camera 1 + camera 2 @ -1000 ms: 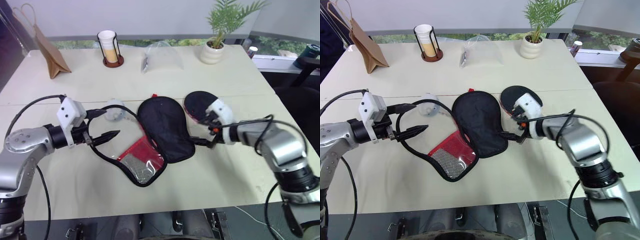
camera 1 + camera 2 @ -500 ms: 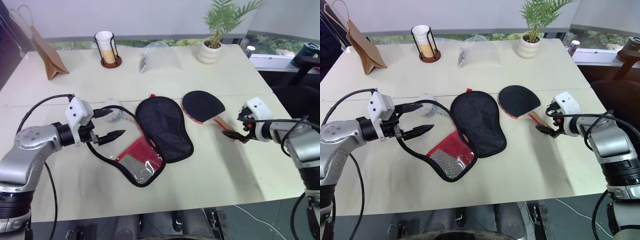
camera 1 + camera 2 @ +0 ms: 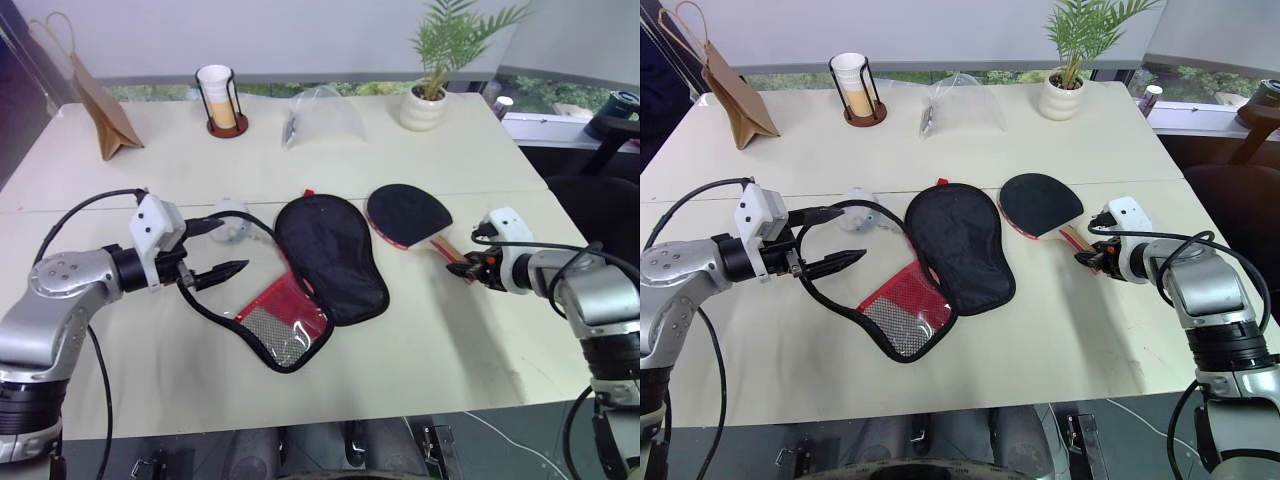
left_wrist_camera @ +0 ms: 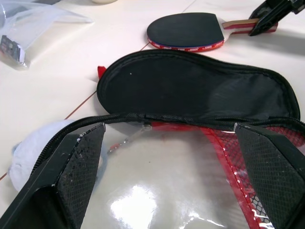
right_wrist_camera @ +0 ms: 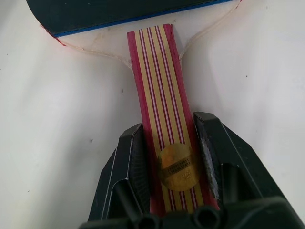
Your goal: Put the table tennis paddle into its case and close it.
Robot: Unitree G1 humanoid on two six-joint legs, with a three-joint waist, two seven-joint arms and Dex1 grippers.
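Cream table (image 3: pixel 420 330), paddle handle (image 5: pixel 164 109) between right gripper (image 5: pixel 174 157) jaws

Cream table (image 3: pixel 150 380) w/ paddle (image 3: pixel 408 213), open case (image 3: pixel 320 265), paper bag (image 3: pixel 100 105), plant pot (image 3: pixel 423 104).

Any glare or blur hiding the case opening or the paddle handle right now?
Left wrist view: a bright glare patch sits on the case's clear pocket, and the near left pincer fingers look soft, yet the opening stays readable. Right wrist view: the paddle handle is sharp and evenly lit between the right pincer fingers.
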